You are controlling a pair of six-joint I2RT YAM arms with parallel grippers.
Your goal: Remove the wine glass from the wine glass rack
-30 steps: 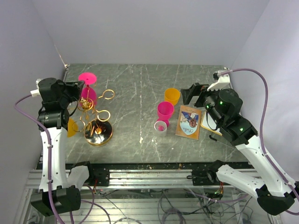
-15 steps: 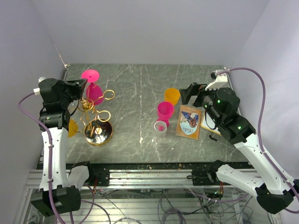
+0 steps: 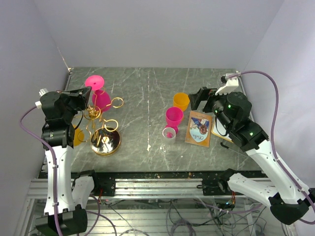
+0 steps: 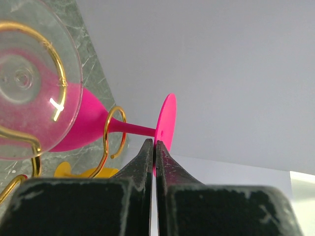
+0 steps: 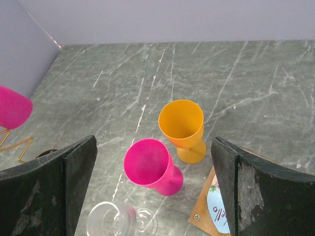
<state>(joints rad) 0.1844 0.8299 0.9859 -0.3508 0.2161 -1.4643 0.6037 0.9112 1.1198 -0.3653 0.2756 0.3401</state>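
Observation:
The pink wine glass [image 3: 101, 98] hangs upside down in a loop of the gold wine glass rack [image 3: 104, 141] at the table's left. In the left wrist view its stem [image 4: 135, 129] passes through a gold loop [image 4: 114, 132]. My left gripper [image 3: 84, 96] is shut on the rim of the glass's pink foot [image 4: 166, 124], with the fingertips [image 4: 147, 147] pinched together. A clear glass [image 4: 29, 83] and an orange glass [image 3: 76, 136] also hang on the rack. My right gripper [image 3: 199, 98] is open and empty above the cups.
A pink cup [image 5: 150, 164], an orange cup [image 5: 183, 125] and a clear glass [image 5: 115, 223] stand mid-table. A wooden card [image 3: 199, 129] lies beside them. Walls close in on the left and right.
The pink glass and the rack's arms and base have shifted slightly right with my left gripper shut on the foot. The right arm has barely moved.

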